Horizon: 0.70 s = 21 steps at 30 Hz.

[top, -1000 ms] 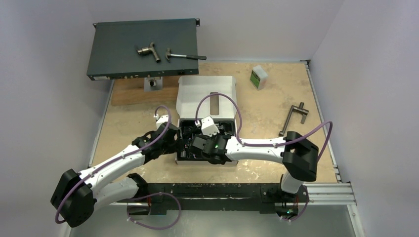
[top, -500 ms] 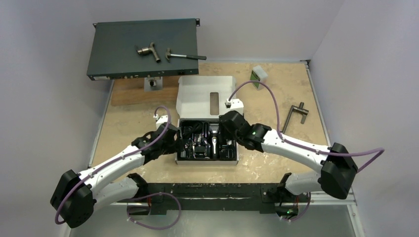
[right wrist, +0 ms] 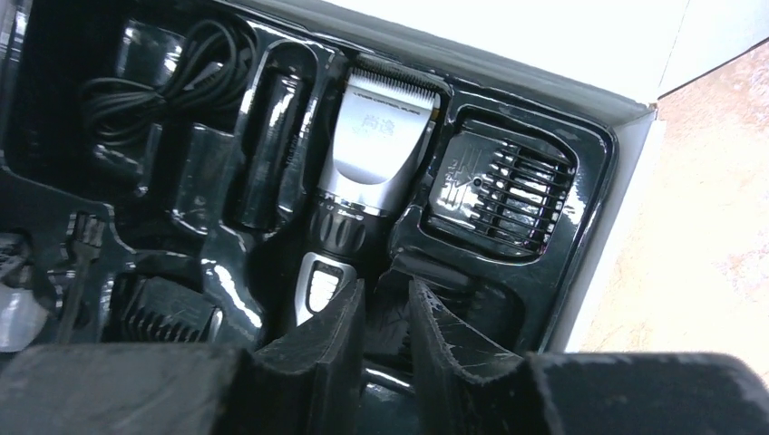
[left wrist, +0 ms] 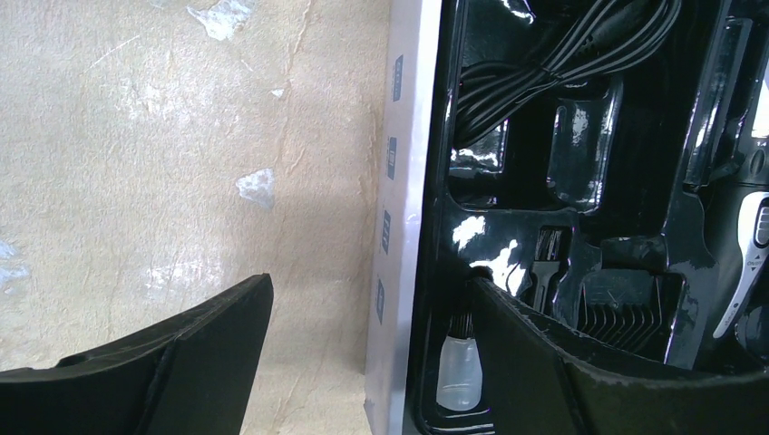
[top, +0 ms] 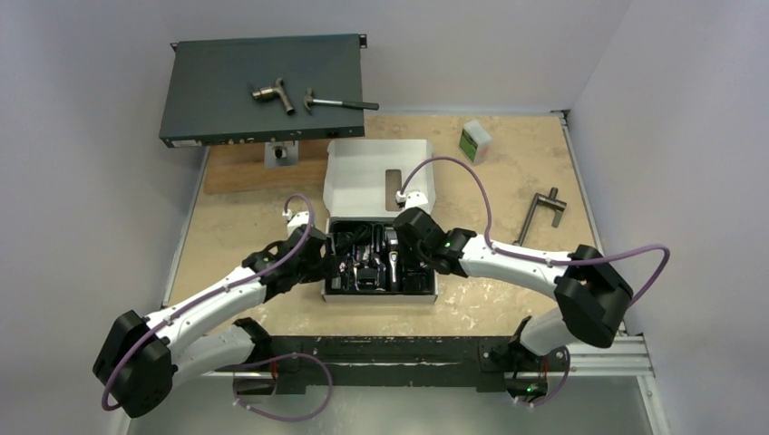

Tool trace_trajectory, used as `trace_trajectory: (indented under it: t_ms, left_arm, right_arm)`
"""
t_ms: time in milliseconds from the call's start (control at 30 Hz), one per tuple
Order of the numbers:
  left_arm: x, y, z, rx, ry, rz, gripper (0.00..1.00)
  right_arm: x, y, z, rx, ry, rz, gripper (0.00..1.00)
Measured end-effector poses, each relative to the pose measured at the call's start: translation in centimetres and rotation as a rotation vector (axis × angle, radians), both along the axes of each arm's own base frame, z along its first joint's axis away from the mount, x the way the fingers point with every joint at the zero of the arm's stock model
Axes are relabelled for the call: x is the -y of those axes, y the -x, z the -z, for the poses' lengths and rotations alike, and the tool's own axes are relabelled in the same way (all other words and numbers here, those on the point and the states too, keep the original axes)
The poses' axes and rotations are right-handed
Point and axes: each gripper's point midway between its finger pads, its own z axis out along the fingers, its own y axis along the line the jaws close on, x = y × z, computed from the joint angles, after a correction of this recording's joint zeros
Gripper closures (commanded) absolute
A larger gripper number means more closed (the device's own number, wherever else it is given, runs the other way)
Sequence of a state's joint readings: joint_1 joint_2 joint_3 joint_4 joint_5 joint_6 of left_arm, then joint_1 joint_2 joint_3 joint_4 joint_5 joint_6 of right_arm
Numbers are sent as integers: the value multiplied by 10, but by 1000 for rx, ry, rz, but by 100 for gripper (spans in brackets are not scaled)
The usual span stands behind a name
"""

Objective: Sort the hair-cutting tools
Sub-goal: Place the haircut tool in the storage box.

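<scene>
The hair clipper (right wrist: 376, 154) lies in the centre slot of the black moulded tray (right wrist: 598, 227), blade toward the far side. A comb attachment (right wrist: 503, 195) sits in the pocket to its right and the coiled cord (right wrist: 163, 68) at the far left, each recess shaped to its piece. The left gripper (left wrist: 372, 285) stands spread wide astride the left wall of the white box (left wrist: 399, 181), one finger over the table (left wrist: 181, 136), one inside the tray – probably to steady the box. The right gripper (right wrist: 383, 299) hovers beside the clipper's middle, its fingers drawn close with a narrow slit between them, pinching nothing – likely lining up to nudge or grasp it
</scene>
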<state>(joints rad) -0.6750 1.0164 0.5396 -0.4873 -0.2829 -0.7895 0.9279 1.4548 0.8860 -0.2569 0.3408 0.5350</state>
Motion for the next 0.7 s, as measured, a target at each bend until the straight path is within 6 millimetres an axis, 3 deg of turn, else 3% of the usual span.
trace_trajectory:
  t_ms: [100, 433, 700]
  left_arm:
    - [0, 0, 1, 1, 1, 0, 20]
    - [1, 0, 2, 3, 6, 1, 20]
    - [3, 0, 2, 4, 15, 4, 20]
  right_arm:
    - [3, -1, 9, -10, 34, 6, 79]
    - [14, -4, 9, 4, 81, 46, 80]
    - [23, -7, 6, 22, 122, 78, 63]
